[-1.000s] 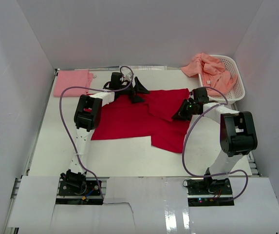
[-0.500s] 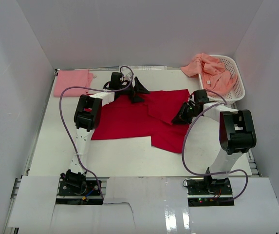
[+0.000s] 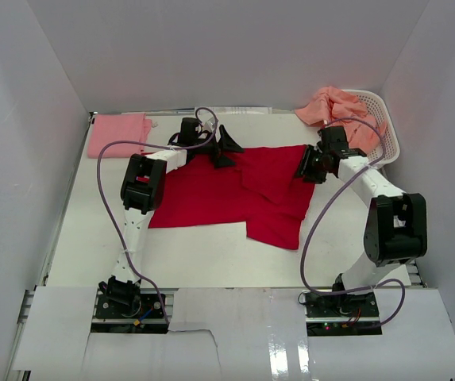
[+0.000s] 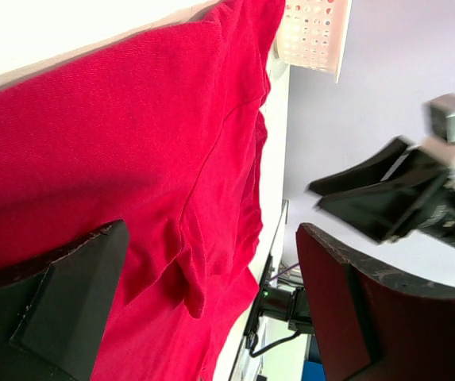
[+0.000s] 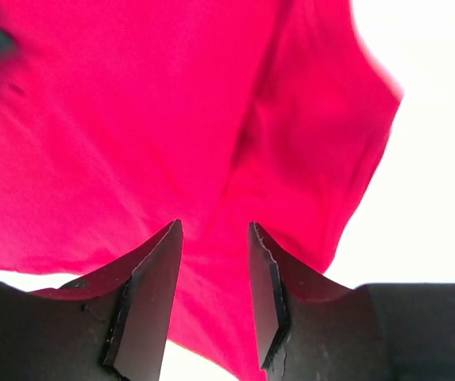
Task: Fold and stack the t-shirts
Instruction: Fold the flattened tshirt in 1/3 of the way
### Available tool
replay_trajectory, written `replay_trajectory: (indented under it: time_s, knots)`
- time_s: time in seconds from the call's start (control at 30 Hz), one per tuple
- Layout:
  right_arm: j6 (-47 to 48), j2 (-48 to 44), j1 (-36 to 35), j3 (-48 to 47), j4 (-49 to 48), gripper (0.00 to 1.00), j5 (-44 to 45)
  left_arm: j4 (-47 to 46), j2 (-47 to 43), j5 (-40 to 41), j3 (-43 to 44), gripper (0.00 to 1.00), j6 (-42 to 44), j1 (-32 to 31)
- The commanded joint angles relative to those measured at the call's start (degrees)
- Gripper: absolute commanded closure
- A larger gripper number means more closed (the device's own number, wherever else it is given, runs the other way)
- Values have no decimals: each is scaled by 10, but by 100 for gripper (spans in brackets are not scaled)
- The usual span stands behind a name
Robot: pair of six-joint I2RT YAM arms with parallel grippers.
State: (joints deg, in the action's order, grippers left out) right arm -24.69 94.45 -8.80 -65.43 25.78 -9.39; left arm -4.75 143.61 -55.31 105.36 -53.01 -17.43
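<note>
Far left, back corner of the tabletop (image 3: 92,238): a light pink t-shirt (image 3: 118,135), folded flat. Next over, the left gripper (image 3: 225,149) sits at the far edge of the red t-shirt (image 3: 211,194), spread really wide with nothing between its fingers (the wrist view just shows red cloth underneath). The red one lies mostly flat across the middle, with its right side rumpled and lapped over itself. The right gripper (image 3: 306,168) hovers at the shirt's far right corner, fingers (image 5: 152,302) apart with a narrow gap, gripping nothing. Far right, a white basket (image 3: 386,151) holds salmon-orange t-shirts (image 3: 338,111), heaped and spilling over its left rim.
</note>
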Motion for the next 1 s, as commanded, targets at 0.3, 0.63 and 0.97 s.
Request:
replay_trajectory:
  time_s: [0.3, 0.63, 0.97]
  knots:
    - [68, 147, -2, -172, -61, 92, -22, 69, -47, -5, 36, 2, 33, 11]
    - [81, 231, -1, -254, -70, 92, -26, 254, -191, -12, 37, 2, 116, 54]
    - [83, 280, 11, -279, -100, 92, -16, 311, -355, 80, -174, 2, 186, 202]
